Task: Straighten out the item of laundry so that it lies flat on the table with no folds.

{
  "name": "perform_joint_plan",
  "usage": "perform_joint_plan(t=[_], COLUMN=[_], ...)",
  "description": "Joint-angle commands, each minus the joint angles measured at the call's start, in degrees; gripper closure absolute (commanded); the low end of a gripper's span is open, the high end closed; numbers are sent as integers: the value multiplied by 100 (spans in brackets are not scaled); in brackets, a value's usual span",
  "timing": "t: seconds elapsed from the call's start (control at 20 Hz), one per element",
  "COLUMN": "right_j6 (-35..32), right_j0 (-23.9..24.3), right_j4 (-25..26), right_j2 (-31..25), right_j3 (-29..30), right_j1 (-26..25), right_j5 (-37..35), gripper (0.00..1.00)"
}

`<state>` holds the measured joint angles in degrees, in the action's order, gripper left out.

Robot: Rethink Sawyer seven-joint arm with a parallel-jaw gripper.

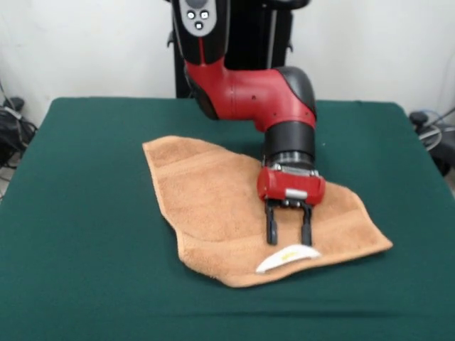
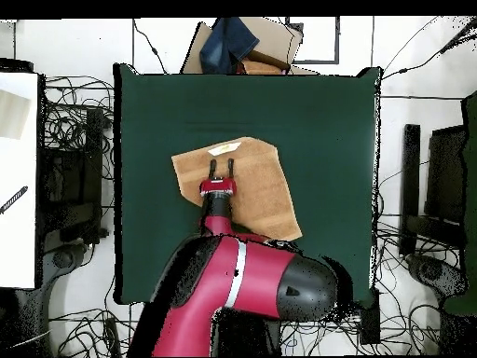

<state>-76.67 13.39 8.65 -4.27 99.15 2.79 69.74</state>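
On the green table (image 1: 85, 213), the towel (image 1: 206, 192) lies rumpled, white label (image 1: 288, 258) up; gripper (image 1: 288, 238) over it, its 2 fingers spread, gripping nothing.

The towel (image 1: 234, 213) lies on the table (image 1: 85, 213), near its middle and well away from every edge. The label (image 1: 287, 257) sits on the towel at its near edge in the front view. The gripper (image 1: 288, 234) hangs over the towel, just behind the label, fingers pointing mostly forward.
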Motion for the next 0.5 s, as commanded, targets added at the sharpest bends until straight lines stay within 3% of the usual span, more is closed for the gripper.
perform_joint_plan(t=[0.05, 0.5], right_j6=[-826, -967], right_j0=[30, -36], right_j4=[-1121, -1194], right_j2=[-844, -762], right_j3=[-1475, -1348], right_j1=[-653, -594], right_j5=[-3633, -3573], gripper=[0, 0])
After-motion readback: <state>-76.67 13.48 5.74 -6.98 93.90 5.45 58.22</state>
